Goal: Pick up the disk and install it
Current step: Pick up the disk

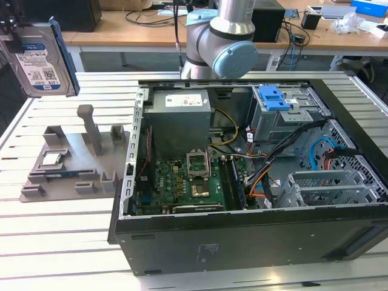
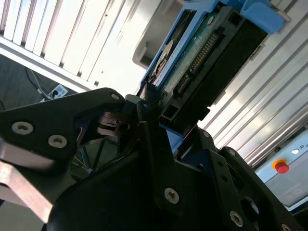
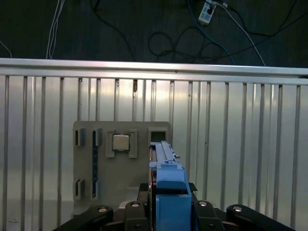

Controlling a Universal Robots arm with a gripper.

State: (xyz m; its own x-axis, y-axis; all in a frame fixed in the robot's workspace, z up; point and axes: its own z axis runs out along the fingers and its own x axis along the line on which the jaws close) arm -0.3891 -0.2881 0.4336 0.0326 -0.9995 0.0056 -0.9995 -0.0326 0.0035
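Observation:
The disk, a silver drive with a white-and-blue label in a blue bracket, hangs upright in the air at the exterior view's upper left, above the slatted table and the grey fixture. My gripper is shut on its top edge. In the second wrist view the black fingers clamp the disk by its blue frame. In the first wrist view the disk's blue bracket stands edge-on between the fingers, over the fixture.
The open computer case lies on the exterior view's right, with a drive cage and blue latch, a grey power supply and loose cables. A small processor chip sits in the fixture. The arm's base stands behind the case.

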